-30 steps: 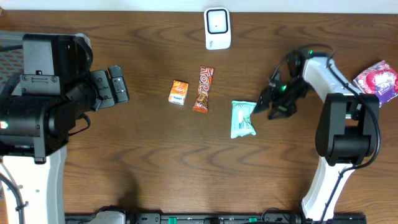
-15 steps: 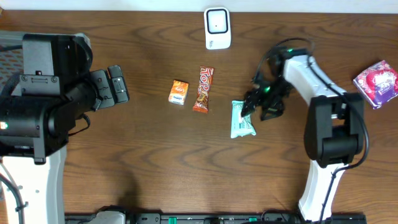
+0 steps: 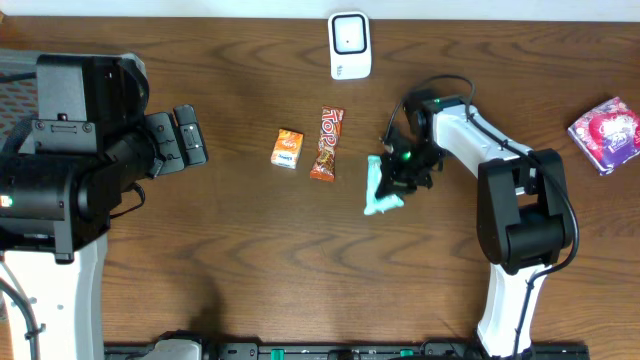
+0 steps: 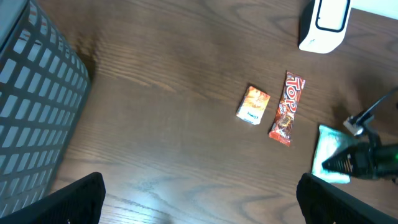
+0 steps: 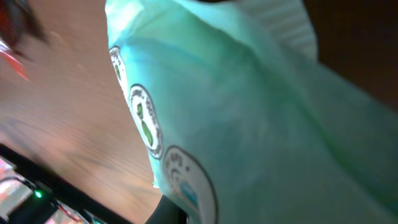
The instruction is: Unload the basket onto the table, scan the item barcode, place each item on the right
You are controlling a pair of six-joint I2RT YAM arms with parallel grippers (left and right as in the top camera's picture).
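Right gripper (image 3: 399, 178), moved leftward since the earlier frame, is clenched on the mint-green packet (image 3: 377, 196), now tilted just right of the candy bar (image 3: 326, 144), nearer than the scanner (image 3: 350, 45); left gripper (image 3: 196, 134) spread wide at left

The table (image 3: 250, 260) is dark brown wood with a clear grain, and soft light leaves a pale shine on it. Beyond its far edge a thin light strip (image 3: 200, 6) shows. To the left of the left gripper (image 4: 214, 208) stands a grey grid-walled bin (image 4: 31, 106).
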